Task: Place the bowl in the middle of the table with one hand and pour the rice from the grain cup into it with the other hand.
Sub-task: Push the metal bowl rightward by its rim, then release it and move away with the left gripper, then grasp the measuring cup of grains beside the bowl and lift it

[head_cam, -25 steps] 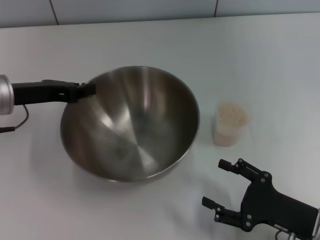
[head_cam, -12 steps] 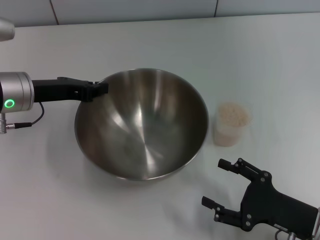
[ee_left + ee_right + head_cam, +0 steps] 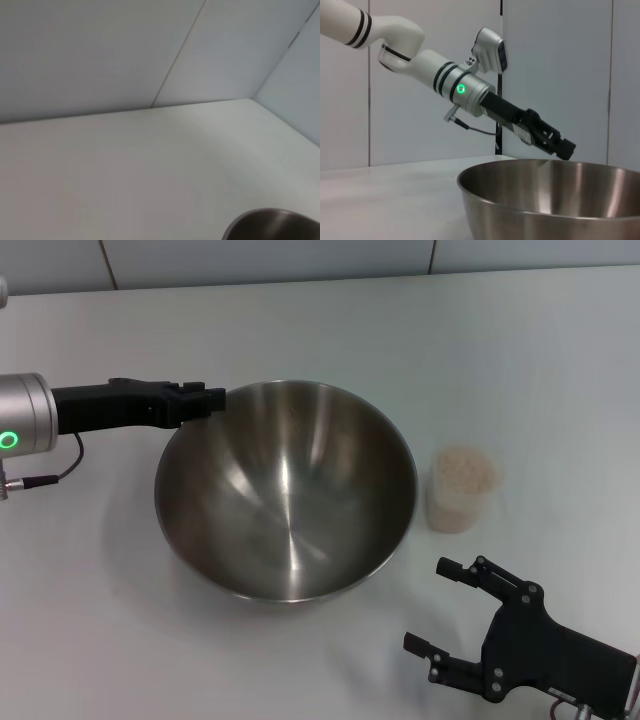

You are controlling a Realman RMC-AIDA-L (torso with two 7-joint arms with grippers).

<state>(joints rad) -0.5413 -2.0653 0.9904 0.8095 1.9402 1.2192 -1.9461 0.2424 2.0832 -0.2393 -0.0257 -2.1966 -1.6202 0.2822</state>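
The steel bowl [image 3: 285,490] sits level on the white table [image 3: 520,360], near its middle. It also shows in the right wrist view [image 3: 550,200], and a bit of its rim shows in the left wrist view [image 3: 272,225]. My left gripper [image 3: 212,402] is at the bowl's far-left rim. In the right wrist view the left gripper [image 3: 565,148] hangs just above that rim with a thin gap. The grain cup [image 3: 462,490] stands upright just right of the bowl, full of rice [image 3: 465,470]. My right gripper [image 3: 424,605] is open and empty, near the front edge below the cup.
A grey panelled wall [image 3: 270,260] runs along the table's far edge. The left arm's silver wrist [image 3: 20,425], with a green light, and its cable reach in from the left. Bare tabletop lies behind the bowl and to the right of the cup.
The bowl moved right and went from tilted to level on the table. The left gripper moved right with it and now sits slightly above the rim. The right arm has not moved.
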